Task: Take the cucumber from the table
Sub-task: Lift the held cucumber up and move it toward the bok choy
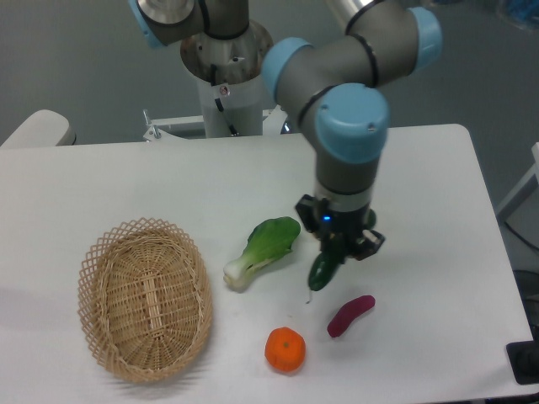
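One cucumber (322, 270) | clamped in gripper (335, 251), hanging above table (126, 177) | pickup looks complete, nothing left.

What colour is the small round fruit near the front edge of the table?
The round fruit is orange, seen clearly in the fixed camera view, lying on the white table.
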Controlling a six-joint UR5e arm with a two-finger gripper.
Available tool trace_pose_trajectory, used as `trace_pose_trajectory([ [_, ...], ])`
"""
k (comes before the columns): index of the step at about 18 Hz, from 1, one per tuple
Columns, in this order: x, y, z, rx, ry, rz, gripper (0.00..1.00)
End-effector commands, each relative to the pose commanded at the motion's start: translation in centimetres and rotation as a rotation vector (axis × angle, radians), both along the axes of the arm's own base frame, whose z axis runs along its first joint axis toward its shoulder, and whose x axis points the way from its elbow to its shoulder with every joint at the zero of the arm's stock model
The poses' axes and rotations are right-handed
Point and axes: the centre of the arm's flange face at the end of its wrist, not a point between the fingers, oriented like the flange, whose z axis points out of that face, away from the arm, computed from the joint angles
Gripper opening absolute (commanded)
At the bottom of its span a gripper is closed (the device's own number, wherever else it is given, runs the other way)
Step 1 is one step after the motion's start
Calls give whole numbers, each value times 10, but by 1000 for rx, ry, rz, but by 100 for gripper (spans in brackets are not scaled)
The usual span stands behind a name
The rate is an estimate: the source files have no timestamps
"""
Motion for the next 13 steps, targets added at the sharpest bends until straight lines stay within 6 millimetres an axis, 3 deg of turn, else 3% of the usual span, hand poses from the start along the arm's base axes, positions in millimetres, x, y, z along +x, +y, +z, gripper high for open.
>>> trace_pose_trajectory([
  [13, 0, -1, 5, 6, 7, 0, 32],
])
